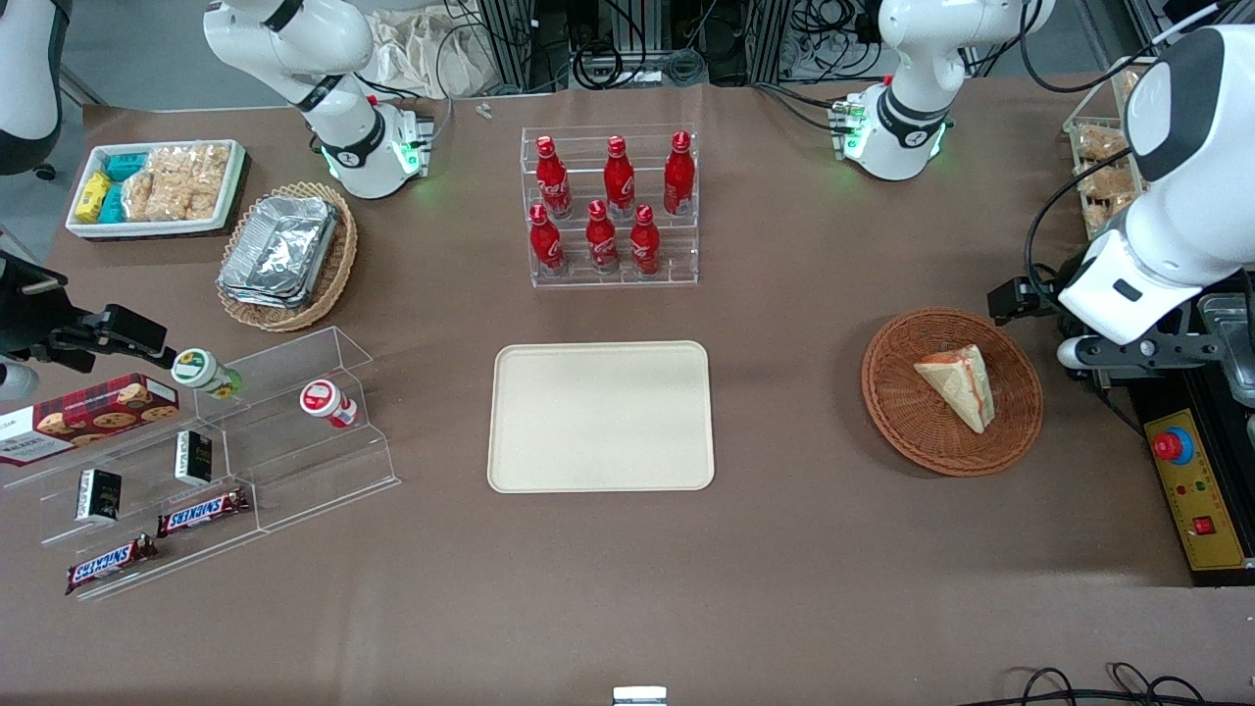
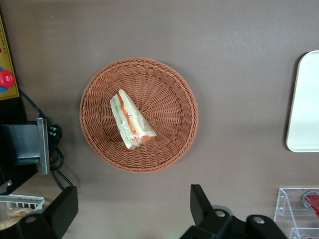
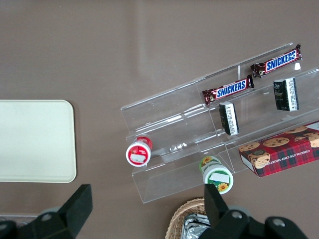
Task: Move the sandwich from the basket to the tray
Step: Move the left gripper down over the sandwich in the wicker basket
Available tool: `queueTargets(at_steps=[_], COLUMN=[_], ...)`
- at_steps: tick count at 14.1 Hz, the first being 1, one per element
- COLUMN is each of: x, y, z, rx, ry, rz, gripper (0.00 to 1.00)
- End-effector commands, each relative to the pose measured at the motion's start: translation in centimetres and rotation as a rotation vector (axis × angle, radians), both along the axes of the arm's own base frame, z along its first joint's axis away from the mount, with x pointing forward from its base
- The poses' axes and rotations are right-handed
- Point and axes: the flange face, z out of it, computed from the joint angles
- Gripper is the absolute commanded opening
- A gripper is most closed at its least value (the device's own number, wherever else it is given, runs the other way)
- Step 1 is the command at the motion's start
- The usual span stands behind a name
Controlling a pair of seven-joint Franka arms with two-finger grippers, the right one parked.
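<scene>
The sandwich [image 2: 130,119] lies in the basket [image 2: 172,79], soft, light and slippery in its wrap, so the wide-open gripper [image 2: 133,211] high above it should pinch its long sides gently.

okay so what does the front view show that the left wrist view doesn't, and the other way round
Of the two, only the front view shows the whole rack of red bottles, the foil containers, the snack bars and the whole tray. Both show the left claw, open, hovering above the table beside the basket, but only the left wrist view shows the sandwich's red and green filling edge. Both show the sandwich lying in the basket, apart from the tray, and the red button on the yellow box.
</scene>
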Motion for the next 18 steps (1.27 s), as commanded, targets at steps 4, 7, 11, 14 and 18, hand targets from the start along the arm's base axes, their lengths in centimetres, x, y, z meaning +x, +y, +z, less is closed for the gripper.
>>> queueTargets(at_steps=[4, 7, 11, 14, 18], x=[1.3, 1.2, -0.8, -1.8, -4.1], y=[0.6, 1.6, 2.7, 2.9, 4.2], z=[-0.7, -6.2, -13.1, -18.2, -23.5], rx=[0.013, 0.079, 0.081, 0.085, 0.083], ry=[0.024, 0.063, -0.033, -0.04, -0.051], rz=[-0.002, 0.135, 0.348, 0.448, 0.498], gripper=[1.0, 1.0, 1.0, 1.0, 1.0])
